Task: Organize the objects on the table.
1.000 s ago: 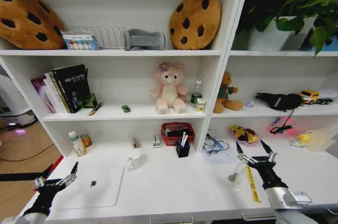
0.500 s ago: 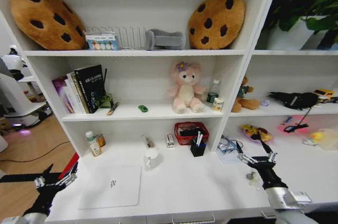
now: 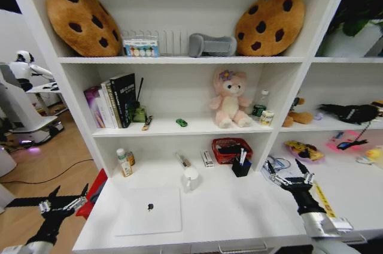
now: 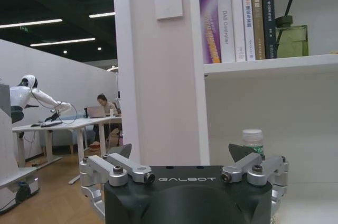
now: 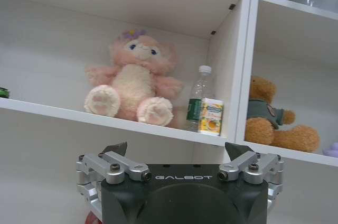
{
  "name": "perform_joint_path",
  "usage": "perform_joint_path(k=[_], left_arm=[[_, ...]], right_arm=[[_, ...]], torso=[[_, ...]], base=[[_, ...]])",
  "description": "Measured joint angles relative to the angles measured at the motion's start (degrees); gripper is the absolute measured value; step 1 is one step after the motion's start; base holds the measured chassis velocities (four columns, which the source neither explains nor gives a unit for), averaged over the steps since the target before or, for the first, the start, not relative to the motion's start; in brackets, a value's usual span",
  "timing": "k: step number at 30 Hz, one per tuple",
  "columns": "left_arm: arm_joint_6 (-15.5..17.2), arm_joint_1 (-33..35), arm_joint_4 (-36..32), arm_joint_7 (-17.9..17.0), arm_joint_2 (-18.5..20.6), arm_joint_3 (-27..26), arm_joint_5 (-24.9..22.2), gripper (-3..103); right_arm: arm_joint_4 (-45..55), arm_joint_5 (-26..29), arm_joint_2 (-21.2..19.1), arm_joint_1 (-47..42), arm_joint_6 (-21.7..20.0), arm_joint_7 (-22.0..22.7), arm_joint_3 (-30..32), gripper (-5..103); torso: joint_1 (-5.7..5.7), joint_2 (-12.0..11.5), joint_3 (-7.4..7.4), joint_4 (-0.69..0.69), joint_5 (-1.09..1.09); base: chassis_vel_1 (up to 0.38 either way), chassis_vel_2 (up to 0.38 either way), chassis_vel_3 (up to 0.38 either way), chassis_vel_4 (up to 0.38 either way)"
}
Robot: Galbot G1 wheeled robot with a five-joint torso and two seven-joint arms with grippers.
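A tall white shelf unit is seen w/ a long white table [image 3: 239,218] at its base; the front edge and drawer handles are cut off at the frame bottom. The laptop [image 3: 149,211] lies closed and flat on the table's left part, a small dark logo at its centre. The green car [image 3: 181,123] sits on the shelf above, between the books [image 3: 114,100] and the pink plush [image 3: 230,99]; a dark pen-like item [image 3: 146,123] lies just beside the books, too small to identify. A black cup [image 3: 241,167] w/ pens stands near the red basket [image 3: 230,149]. The left gripper [image 3: 61,203] is held off the table's left end, over the floor, fingers spread, holding nothing. The right gripper [image 3: 289,175] hovers over the table's right part, fingers likewise spread and empty. Its arm is cut off below.
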Motion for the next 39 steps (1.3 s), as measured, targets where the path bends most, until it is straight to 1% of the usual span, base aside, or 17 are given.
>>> perform_joint_path(k=[1,4,5,7,9,21,26,28,30,31,32,33,34,35,36,38,39], left_arm=[[0.0,0.0,0.01,-0.01,0.0,0.0,0.0,100],[0.0,0.0,0.0,0.0,0.0,0.0,0.0,100],[0.0,0.0,0.0,0.0,0.0,0.0,0.0,100],[0.0,0.0,0.0,0.0,0.0,0.0,0.0,100],[0.0,0.0,0.0,-0.01,0.0,0.0,0.0,100],[0.0,0.0,0.0,0.0,0.0,0.0,0.0,100],[0.0,0.0,0.0,0.0,0.0,0.0,0.0,100],[0.0,0.0,0.0,0.0,0.0,0.0,0.0,100],[0.0,0.0,0.0,0.0,0.0,0.0,0.0,100],[-0.01,0.0,0.0,0.0,0.0,0.0,0.0,100],[0.0,0.0,0.0,0.0,0.0,0.0,0.0,100],[0.0,0.0,0.0,0.02,0.0,0.0,0.0,100],[0.0,0.0,0.0,0.02,0.0,0.0,0.0,100],[0.0,0.0,0.0,0.02,0.0,0.0,0.0,100],[0.0,0.0,0.0,0.01,0.0,0.0,0.0,100],[0.0,0.0,0.0,0.01,0.0,0.0,0.0,100],[0.0,0.0,0.0,0.01,0.0,0.0,0.0,100]], right_arm=[[0.01,0.0,0.0,-0.01,0.0,0.0,0.0,100],[0.01,0.0,0.0,-0.02,0.0,0.0,0.0,100],[0.01,0.0,0.0,-0.02,0.0,0.0,0.0,100],[0.01,0.0,0.0,-0.01,0.0,0.0,0.0,100],[0.0,0.0,0.0,-0.02,0.0,0.0,0.0,100],[0.0,0.0,0.0,0.0,0.0,0.01,0.01,100],[0.0,0.0,0.0,-0.01,0.0,0.01,0.01,100],[0.0,0.0,0.0,-0.01,0.0,0.01,0.01,100],[0.0,0.0,0.0,0.0,0.0,0.0,0.01,100],[0.0,0.0,0.0,-0.01,0.0,0.01,0.01,100],[0.0,0.0,0.0,-0.02,0.0,0.0,0.01,100],[0.01,0.0,0.0,-0.01,0.0,0.0,0.01,100],[0.0,0.0,0.0,-0.02,0.0,0.01,0.01,100],[0.0,0.0,0.0,-0.02,0.0,0.01,0.01,100],[0.0,0.0,0.0,-0.01,0.0,0.01,0.02,100],[0.0,0.0,0.0,-0.01,0.0,0.01,0.02,100],[0.0,0.0,0.0,-0.01,0.0,0.01,0.02,100]], torso=[[0.0,0.01,-0.01,-0.04,0.0],[0.0,0.0,0.0,-0.06,0.04],[0.0,0.0,0.0,-0.06,0.04],[0.0,0.01,0.0,-0.02,0.03],[-0.01,0.0,0.0,-0.03,0.07],[0.01,-0.01,0.01,-0.03,0.04],[0.0,0.0,0.0,-0.03,0.05],[-0.01,0.0,0.0,-0.02,0.01],[0.0,0.0,0.01,-0.01,0.04],[-0.02,0.0,0.0,-0.06,0.09],[-0.01,0.01,0.0,-0.06,0.06],[0.0,0.0,0.0,-0.05,0.01],[-0.01,0.0,0.0,-0.05,0.06],[-0.01,0.0,0.0,-0.05,0.06],[-0.01,0.01,0.0,-0.01,0.03],[-0.01,0.01,0.0,-0.01,0.01],[-0.01,0.01,0.0,-0.05,0.05]], base=[[0.134,0.09,-0.111,-0.13],[0.106,0.083,-0.11,-0.098],[0.051,0.07,-0.107,-0.034],[0.025,0.01,-0.008,-0.017],[0.0,0.0,0.0,0.0],[0.017,-0.034,-0.011,0.033],[0.15,-0.131,-0.163,0.14],[0.188,-0.213,-0.204,0.197],[0.233,-0.207,-0.228,0.218],[0.233,-0.253,-0.224,0.218],[0.252,-0.253,-0.224,0.252],[0.252,-0.281,-0.242,0.252],[0.267,-0.281,-0.268,0.29],[0.267,-0.281,-0.268,0.29],[0.265,-0.292,-0.288,0.294],[0.265,-0.293,-0.288,0.294],[0.344,-0.293,-0.326,0.307]])
